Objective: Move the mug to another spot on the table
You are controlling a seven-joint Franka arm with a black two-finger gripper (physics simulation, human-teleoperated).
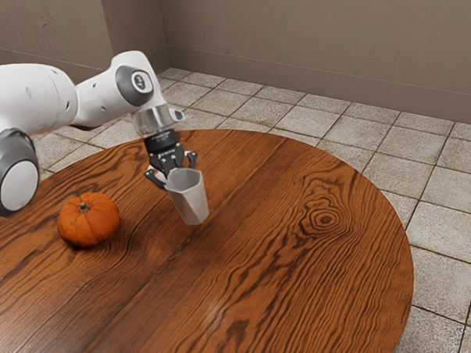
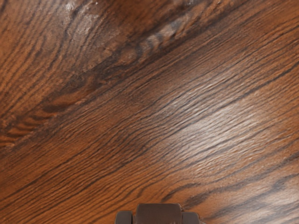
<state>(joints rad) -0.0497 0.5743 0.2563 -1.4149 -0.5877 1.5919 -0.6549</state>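
A grey faceted mug (image 1: 189, 196) hangs tilted just above the round wooden table (image 1: 310, 258), left of its middle in the exterior view. My gripper (image 1: 172, 170) comes down from the upper left and is shut on the mug's rim, with one finger on each side of the wall. The mug's open top faces up toward the hand and its base points down to the exterior view's right. In the wrist view, wood grain of the table (image 2: 149, 102) passes below the hand, and a dark shape (image 2: 158, 214), my gripper's fingertips, sits at the lower edge.
An orange pumpkin (image 1: 88, 218) rests on the table to the exterior view's left of the mug, a short gap away. The table's right and near parts are bare wood. Tiled floor (image 1: 424, 153) and a wall lie beyond the table edge.
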